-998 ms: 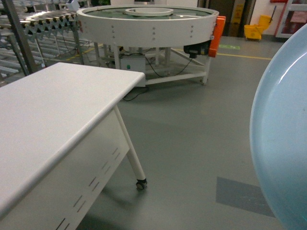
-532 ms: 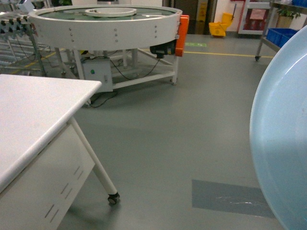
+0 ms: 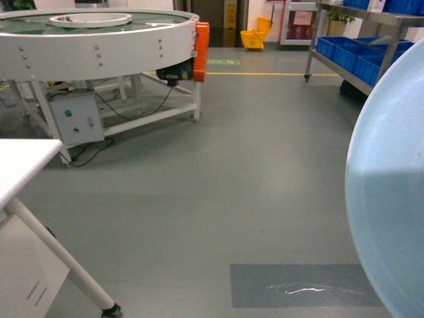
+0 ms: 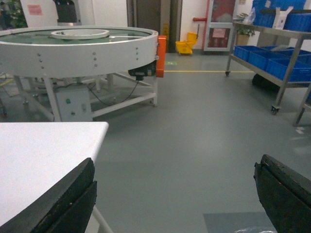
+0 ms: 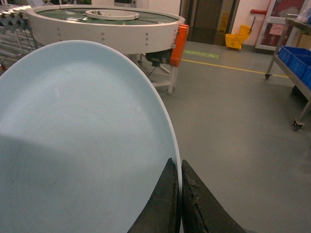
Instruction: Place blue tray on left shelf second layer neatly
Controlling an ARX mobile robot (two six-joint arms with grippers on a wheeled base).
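The blue tray [image 3: 391, 199] is a pale blue smooth dish held on edge, filling the right side of the head view. In the right wrist view the tray [image 5: 82, 145] covers the left half, and my right gripper [image 5: 180, 167] is shut on its rim, one finger on each side. My left gripper [image 4: 176, 167] is open with only floor between its black fingers [image 4: 73, 194]. A steel-framed shelf [image 3: 351, 16] with deep-blue crates stands far off at the upper right, also in the left wrist view [image 4: 291, 39]. I cannot tell which tier is the second layer.
A big round white conveyor machine [image 3: 99, 40] with an orange box [image 3: 201, 41] stands at the back left. A white table corner [image 3: 20, 159] on a castered leg is at the near left. A yellow mop bucket [image 3: 255, 40] sits far back. Grey floor lies between.
The head view has swung right: the white table and round machine slid left, and the steel shelf with blue crates came into view. The tray stays at the same spot in the view.
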